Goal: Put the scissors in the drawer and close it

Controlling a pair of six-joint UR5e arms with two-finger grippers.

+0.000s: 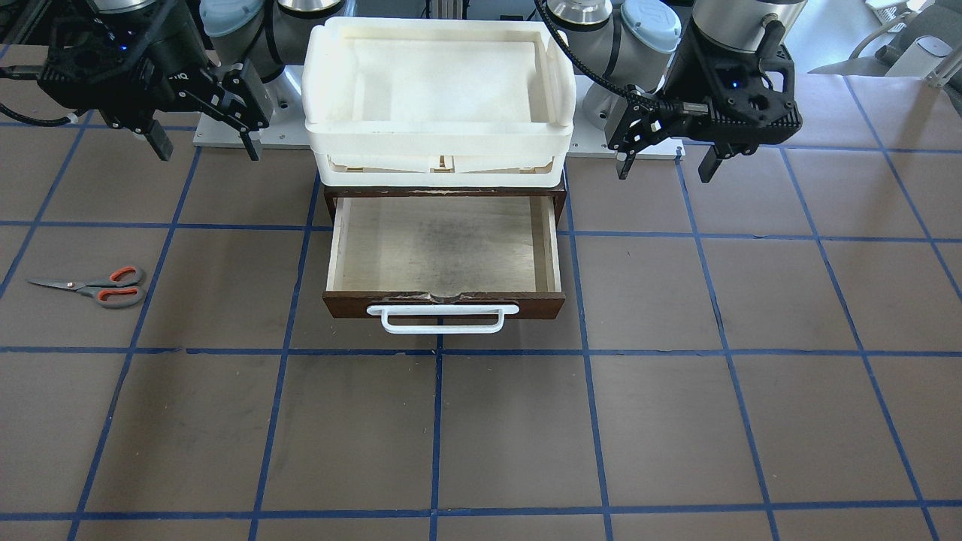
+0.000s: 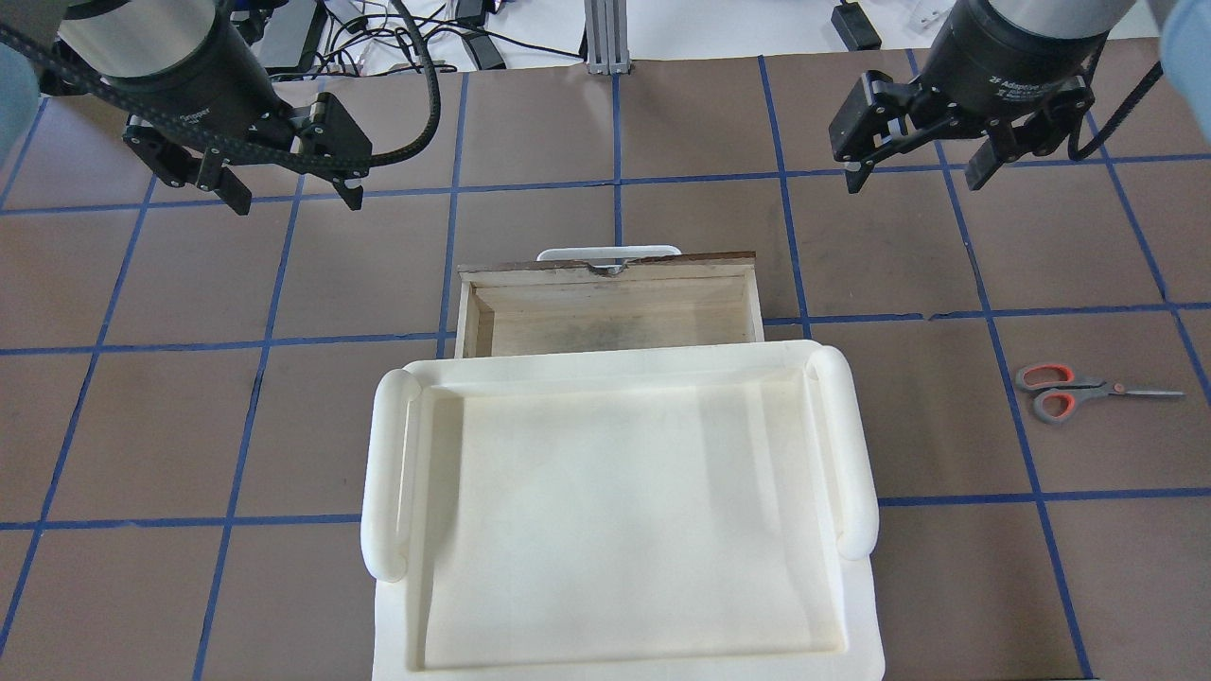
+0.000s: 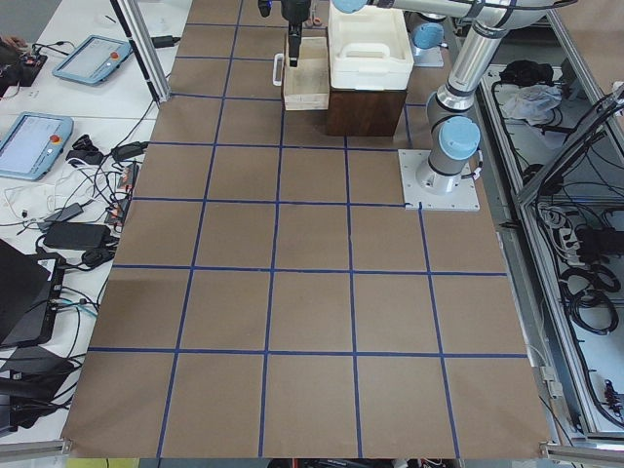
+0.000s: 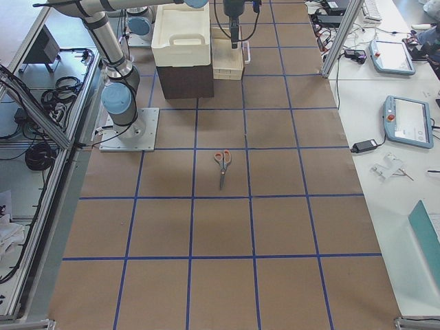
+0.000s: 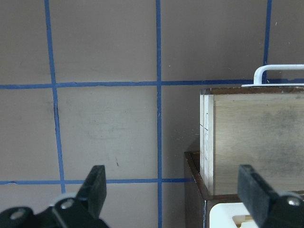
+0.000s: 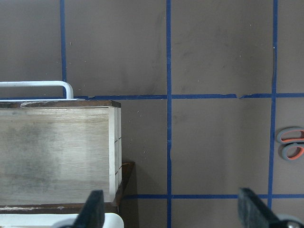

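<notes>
The scissors (image 1: 90, 287) lie flat on the table on my right side, closed, with grey handles and orange-red loops; they also show in the overhead view (image 2: 1088, 390), the exterior right view (image 4: 222, 165), and their handles at the edge of the right wrist view (image 6: 290, 142). The dark brown drawer (image 1: 443, 248) is pulled open and empty, its white handle (image 1: 443, 319) facing away from me; it also shows in the overhead view (image 2: 610, 307). My right gripper (image 1: 208, 154) (image 2: 913, 182) is open and empty above the table, between the drawer and the scissors. My left gripper (image 1: 664, 174) (image 2: 298, 203) is open and empty on the drawer's other side.
A white foam tray (image 1: 440, 135) sits on top of the dark cabinet that holds the drawer. The brown table has a blue tape grid. Each wrist view shows a side of the drawer (image 5: 256, 137) (image 6: 57, 147).
</notes>
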